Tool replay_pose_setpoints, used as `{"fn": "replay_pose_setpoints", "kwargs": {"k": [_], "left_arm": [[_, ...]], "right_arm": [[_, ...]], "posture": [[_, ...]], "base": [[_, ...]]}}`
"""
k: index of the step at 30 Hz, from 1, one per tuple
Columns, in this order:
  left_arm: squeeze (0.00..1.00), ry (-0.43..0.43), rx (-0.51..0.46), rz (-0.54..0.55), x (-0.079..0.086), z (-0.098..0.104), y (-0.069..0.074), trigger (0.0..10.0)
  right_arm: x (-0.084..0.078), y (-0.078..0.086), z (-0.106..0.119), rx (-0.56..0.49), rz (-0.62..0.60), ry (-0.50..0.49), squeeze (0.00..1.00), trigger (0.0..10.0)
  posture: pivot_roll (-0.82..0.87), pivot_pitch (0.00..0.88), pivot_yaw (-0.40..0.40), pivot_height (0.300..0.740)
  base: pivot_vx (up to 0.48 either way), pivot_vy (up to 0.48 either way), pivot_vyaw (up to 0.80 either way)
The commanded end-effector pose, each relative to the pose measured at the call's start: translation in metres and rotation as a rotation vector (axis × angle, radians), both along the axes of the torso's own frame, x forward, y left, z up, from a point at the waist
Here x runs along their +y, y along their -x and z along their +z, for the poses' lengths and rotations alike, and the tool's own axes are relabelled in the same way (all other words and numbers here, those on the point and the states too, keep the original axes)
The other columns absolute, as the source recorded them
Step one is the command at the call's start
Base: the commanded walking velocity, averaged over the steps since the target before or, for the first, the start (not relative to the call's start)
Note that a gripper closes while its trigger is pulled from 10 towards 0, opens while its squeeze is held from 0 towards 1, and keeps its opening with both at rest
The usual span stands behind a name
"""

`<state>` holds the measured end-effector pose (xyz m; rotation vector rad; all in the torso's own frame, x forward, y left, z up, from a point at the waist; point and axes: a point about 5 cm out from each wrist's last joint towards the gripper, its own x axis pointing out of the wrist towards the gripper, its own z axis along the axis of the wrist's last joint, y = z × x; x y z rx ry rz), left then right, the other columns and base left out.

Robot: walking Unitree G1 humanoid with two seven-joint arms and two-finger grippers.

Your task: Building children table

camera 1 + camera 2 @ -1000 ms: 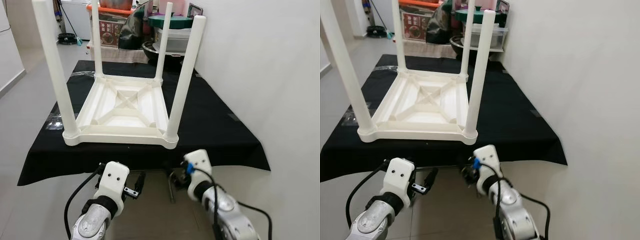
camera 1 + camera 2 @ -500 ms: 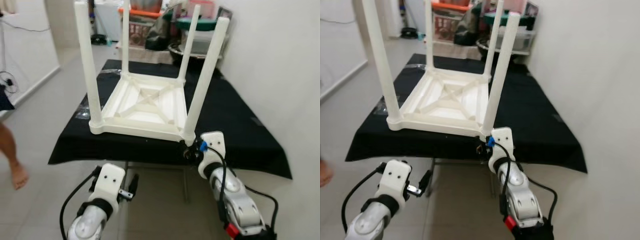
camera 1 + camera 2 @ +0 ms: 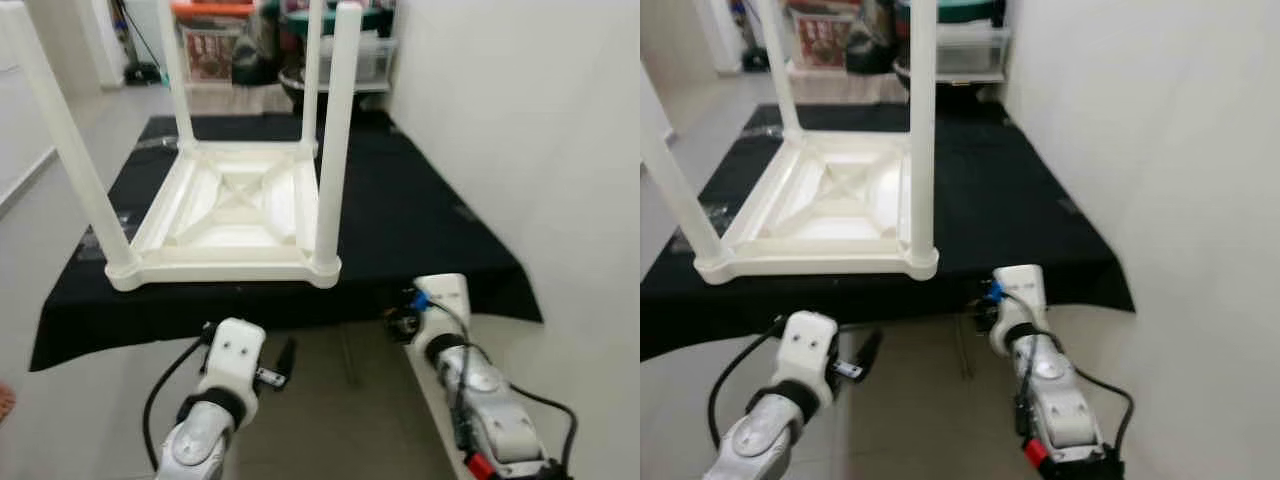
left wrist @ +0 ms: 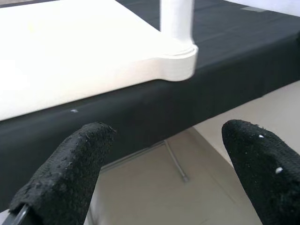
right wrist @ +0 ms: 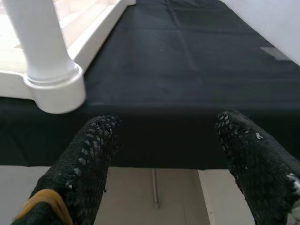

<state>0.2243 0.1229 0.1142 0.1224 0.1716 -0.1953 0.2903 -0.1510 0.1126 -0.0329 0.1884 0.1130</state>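
Nearest to us, our left gripper (image 3: 283, 362) hung below the near edge of the black cloth (image 3: 420, 215), its fingers (image 4: 70, 178) spread wide and holding nothing. Our right gripper (image 3: 402, 318) sat a little higher, just under the cloth's edge to the right of the near right leg (image 3: 333, 140), likewise released, with both pads (image 5: 89, 159) apart and empty. Half a second earlier that right gripper had been up against the corner below this leg; now it stood apart from the corner, off to the right, and our view had swung as well. We judged that all four legs were seated and the gripper had let go, so what remained was probably turning the piece over. The white children's table (image 3: 235, 205) lay upside down on the cloth near its left and near edges, top down, legs pointing up. The cloth covered a folding stand whose metal leg (image 4: 176, 164) showed beneath. A plain white wall (image 3: 520, 130) ran close along the right. Beyond the far end sat stacked boxes (image 3: 215, 40) and clutter on a pale tiled floor (image 3: 60, 130).
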Motion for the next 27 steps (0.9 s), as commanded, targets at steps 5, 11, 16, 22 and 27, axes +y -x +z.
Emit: {"fn": "replay_pose_setpoints", "kwargs": {"k": [5, 11, 16, 22, 27], "left_arm": [[0.0, -0.005, -0.031, 0.07, 0.013, 0.007, -0.003, 10.0], [0.0, -0.029, -0.078, 0.137, 0.024, 0.013, -0.006, 10.0], [0.0, -0.043, -0.13, 0.179, 0.031, 0.022, -0.005, 10.0], [0.0, -0.108, -0.286, 0.326, 0.066, 0.055, -0.017, 10.0], [0.0, -0.121, -0.318, 0.349, 0.075, 0.063, -0.022, 10.0]], "right_arm": [[-0.001, -0.006, 0.009, -0.046, -0.046, -0.043, 0.0, 10.0], [0.003, -0.007, 0.008, -0.035, 0.012, -0.084, 0.0, 10.0], [0.002, -0.002, 0.005, -0.04, -0.037, -0.072, 0.0, 10.0], [-0.026, -0.011, 0.019, -0.121, -0.256, -0.026, 0.0, 10.0], [-0.038, -0.017, 0.025, -0.142, -0.319, -0.016, 0.0, 10.0]], "posture": [[0.1, 0.0, -0.116, 0.74], [0.1, 0.0, -0.121, 0.74], [0.1, 0.0, -0.12, 0.74], [0.11, 0.0, -0.125, 0.74], [0.11, 0.0, -0.128, 0.74]], "base": [[0.0, 0.0, 0.0], [0.0, 0.0, 0.0], [0.0, 0.0, 0.0], [0.0, 0.0, 0.0], [0.0, 0.0, 0.0]]}}
